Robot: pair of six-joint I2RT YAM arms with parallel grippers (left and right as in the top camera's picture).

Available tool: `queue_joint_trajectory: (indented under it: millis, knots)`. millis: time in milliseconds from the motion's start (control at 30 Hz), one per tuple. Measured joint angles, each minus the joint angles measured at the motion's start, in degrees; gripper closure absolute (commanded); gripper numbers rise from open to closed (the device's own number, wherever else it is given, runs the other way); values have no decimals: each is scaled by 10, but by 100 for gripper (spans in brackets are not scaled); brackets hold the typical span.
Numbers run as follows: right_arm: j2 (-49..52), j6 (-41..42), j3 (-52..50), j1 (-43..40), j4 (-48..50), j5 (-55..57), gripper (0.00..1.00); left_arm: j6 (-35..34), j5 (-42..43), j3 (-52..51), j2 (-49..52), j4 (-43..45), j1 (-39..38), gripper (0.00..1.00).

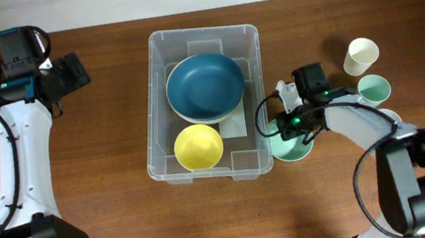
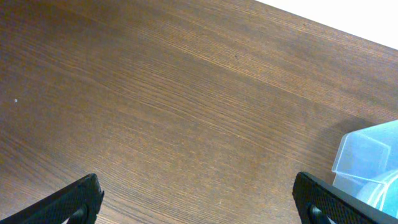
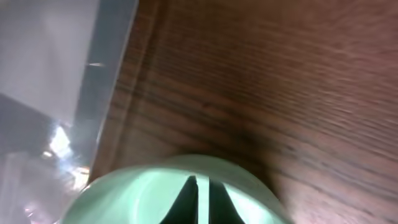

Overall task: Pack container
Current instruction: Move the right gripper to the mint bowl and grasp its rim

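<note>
Container point(image 1: 155, 118) sits mid-table with a blue bowl point(image 1: 204, 86) and a yellow bowl point(image 1: 198, 147) inside. The right wrist view shows the right gripper point(image 3: 200, 190) pinched narrow on the mint bowl point(image 3: 137, 186) rim, just beside the container's right wall. Left gripper point(image 2: 199, 200) gapes wide over bare table point(image 1: 107, 189), well apart to the left.

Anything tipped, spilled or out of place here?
Nothing stands out. The blue bowl and yellow bowl sit upright in the container. The cream cup and teal cup stand mouth-up. The right tool is shut on the green bowl beside it. No spills.
</note>
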Motion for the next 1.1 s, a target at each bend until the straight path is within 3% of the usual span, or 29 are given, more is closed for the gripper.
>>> queue_joint_trajectory:
  millis: [467,733,967,1000,1033,1067,1100]
  knots:
    - [3,0,0,-139,45,-6,96,0,0,0,0,0,0,0]
    - [4,16,0,-143,139,-47,96,0,0,0,0,0,0,0]
    - [9,22,77,-143,106,-108,96,0,0,0,0,0,0,0]
    - [8,23,96,-143,83,-116,82,0,0,0,0,0,0,0]
    - [8,22,119,-143,58,-124,76,0,0,0,0,0,0,0]
    - [9,24,140,-143,19,-124,55,0,0,0,0,0,0,0]
    - [9,23,151,-143,1,-123,48,0,0,0,0,0,0,0]
